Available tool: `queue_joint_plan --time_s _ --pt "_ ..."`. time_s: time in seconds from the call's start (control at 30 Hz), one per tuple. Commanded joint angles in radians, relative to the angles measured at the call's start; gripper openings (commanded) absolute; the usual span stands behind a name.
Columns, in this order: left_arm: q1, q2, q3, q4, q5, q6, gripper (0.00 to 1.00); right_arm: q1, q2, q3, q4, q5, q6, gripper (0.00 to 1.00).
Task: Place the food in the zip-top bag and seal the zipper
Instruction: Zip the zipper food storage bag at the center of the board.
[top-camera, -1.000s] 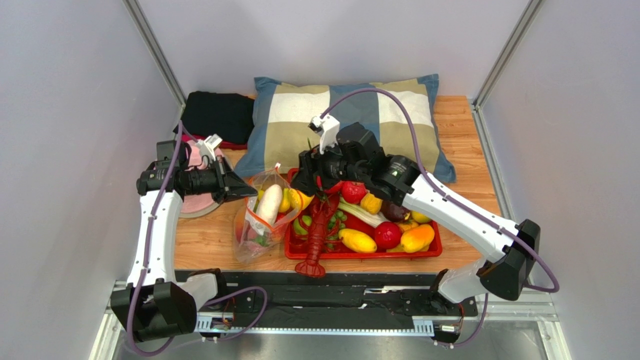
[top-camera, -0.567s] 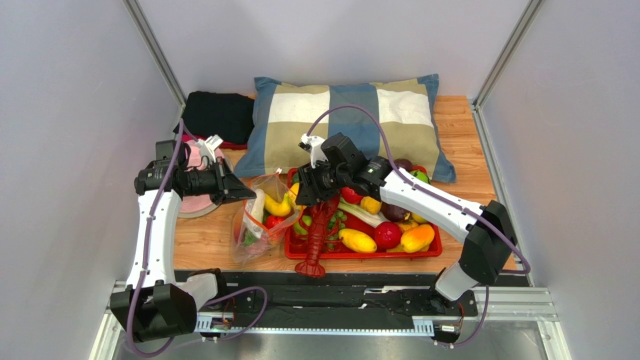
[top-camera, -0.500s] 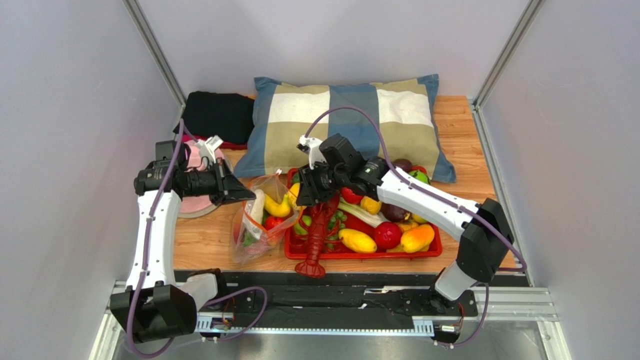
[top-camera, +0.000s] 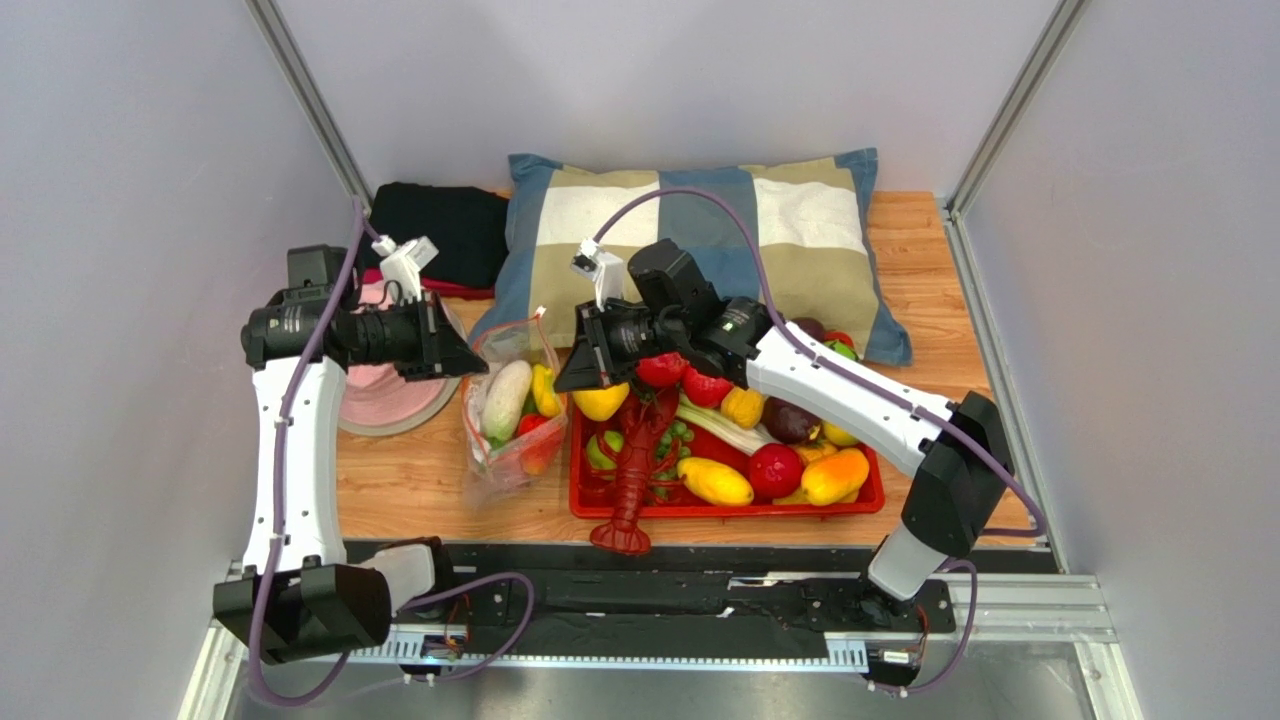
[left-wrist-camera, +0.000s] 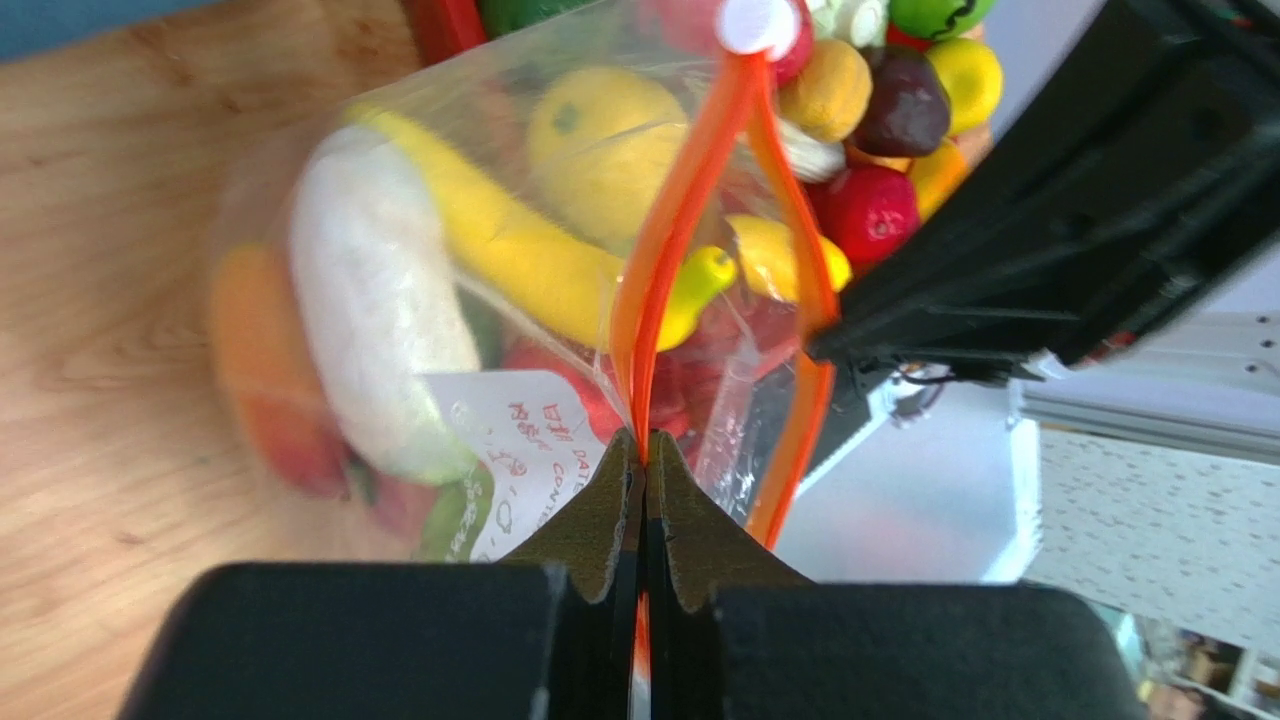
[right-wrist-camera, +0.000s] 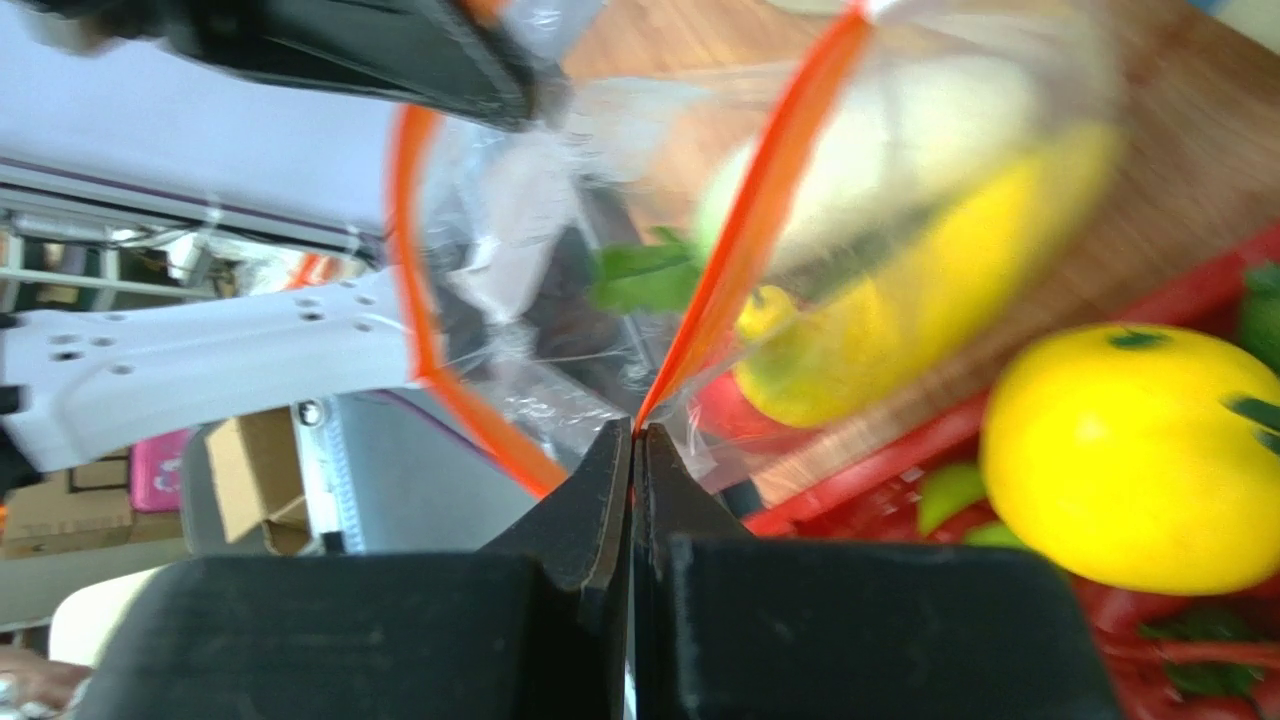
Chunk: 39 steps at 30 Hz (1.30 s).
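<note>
Both grippers pinch the zipper (left-wrist-camera: 679, 255) of the zip-top bag (top-camera: 519, 450), the left gripper (left-wrist-camera: 646, 447) shut on its left lip, the right gripper (right-wrist-camera: 633, 432) on its right, mouth gaping between. The bag, stuffed with food (left-wrist-camera: 368, 300) including a banana (left-wrist-camera: 519, 255), stands just left of the red tray (top-camera: 721, 510).

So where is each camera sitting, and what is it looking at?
Top external: high above and behind the bases, looking down at the table; left arm and right arm show whole.
Left wrist: on the left arm, facing along its shut left claw, which pinches the zipper of the zip-top bag.
Right wrist: on the right arm, facing along its shut right claw, pinching the zipper's other end.
Shared: both wrist views show the same orange zipper and food inside.
</note>
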Motion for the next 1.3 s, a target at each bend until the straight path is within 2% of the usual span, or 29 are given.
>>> queue_joint_plan --time_s 0.0,0.03,0.1,0.27,0.37,0.47,0.5,0.53,0.87,1.27 --pt "-0.001 0.041 0.073 -0.048 -0.055 0.165 0.03 0.056 -0.037 0.074 0.135 -0.029 0.096 0.0" --pt "-0.003 0.049 0.07 -0.053 -0.049 0.181 0.08 0.064 -0.032 0.071 0.146 -0.019 0.084 0.0" --pt "-0.006 0.061 0.04 -0.045 -0.008 0.207 0.13 0.073 -0.017 0.042 0.213 0.004 0.102 0.0" --pt "-0.009 0.072 -0.057 -0.009 0.123 0.197 0.28 0.072 0.078 0.057 0.236 0.079 0.163 0.0" --pt "-0.013 0.043 -0.114 0.047 0.146 0.154 0.4 0.072 0.1 0.046 0.27 0.116 0.197 0.0" --pt "-0.018 0.006 -0.125 0.074 0.15 0.137 0.57 0.072 0.117 0.057 0.272 0.157 0.212 0.0" --pt "-0.018 -0.003 -0.126 0.078 0.157 0.134 0.65 0.072 0.121 0.058 0.272 0.177 0.22 0.0" --pt "-0.021 -0.012 -0.126 0.087 0.155 0.132 0.67 0.073 0.126 0.067 0.272 0.185 0.225 0.0" --pt "-0.125 -0.038 -0.177 0.151 -0.125 0.104 0.68 0.073 0.149 0.106 0.278 0.202 0.317 0.0" --pt "-0.175 0.012 -0.143 0.177 -0.184 0.086 0.67 0.085 0.141 0.103 0.326 0.222 0.357 0.0"
